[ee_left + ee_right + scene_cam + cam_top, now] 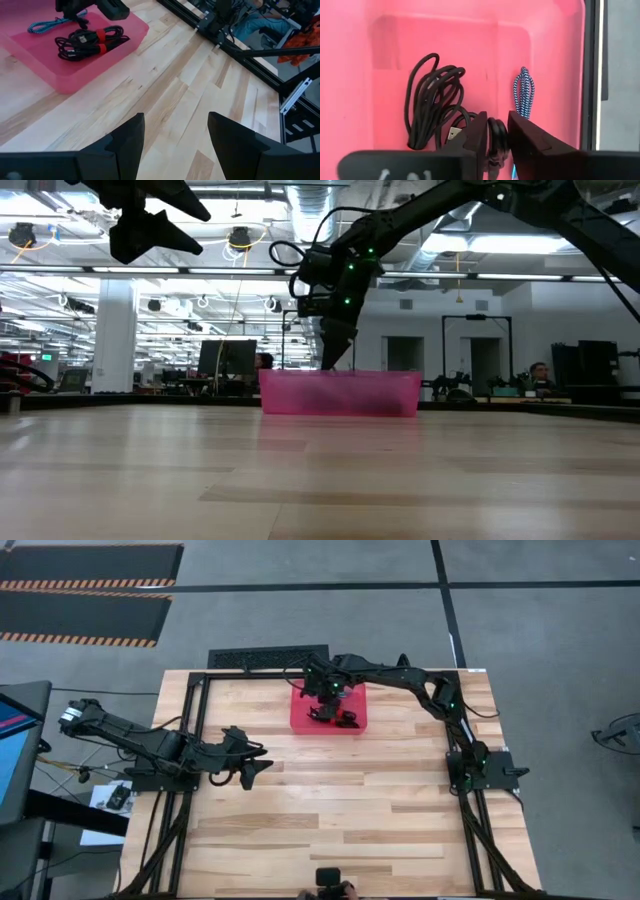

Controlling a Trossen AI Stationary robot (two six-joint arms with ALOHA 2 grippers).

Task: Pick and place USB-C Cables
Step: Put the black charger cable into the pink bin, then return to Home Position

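The translucent red tray (300,722) stands at the table's far middle. In it lie black cable bundles (432,97), which show red bands in the left wrist view (92,40), and a light blue cable (522,92). My right gripper (497,122) reaches down into the tray (335,360) and is shut on a black cable. My left gripper (176,125) is open and empty above the bare table, left of the middle (258,766). My right gripper pinches loops of a black cable (496,137) between its two fingers, beside the light blue cable. The fingers come from above, pointing down into the tray. The rest of the black bundle lies on the tray's floor.
Black frame rails (190,730) run along the table's left and right sides. A black vent-like grille (268,658) lies at the far edge behind the tray. Bare wood stretches between the tray and the near edge.
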